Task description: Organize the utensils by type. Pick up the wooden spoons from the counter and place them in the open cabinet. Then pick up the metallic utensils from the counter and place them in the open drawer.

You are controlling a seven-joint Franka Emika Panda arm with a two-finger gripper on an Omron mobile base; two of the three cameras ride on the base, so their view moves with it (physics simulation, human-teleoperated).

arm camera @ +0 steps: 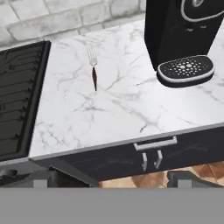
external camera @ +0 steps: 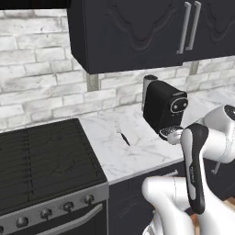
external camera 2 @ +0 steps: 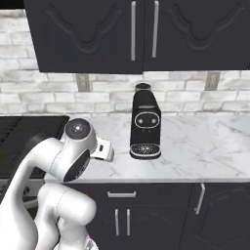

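A small silver-headed fork [arm camera: 93,65] with a slim dark handle lies flat on the white, grey-veined marble bench [arm camera: 113,113], between the black ridged stove [arm camera: 19,96] and a glossy black coffee machine [arm camera: 179,35], apart from both. The gripper [arm camera: 111,179] hangs off the bench's front edge, jaws released and grasping nothing.

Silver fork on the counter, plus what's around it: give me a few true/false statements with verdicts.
1. The silver fork lies on the counter between the stove and the coffee machine. True.
2. The end effector grips the fork. False: it is open, and the fork lies apart on the counter.
3. The fork's prongs point toward the brick wall. True.
4. The fork rests on the stove. False: it lies on the marble.
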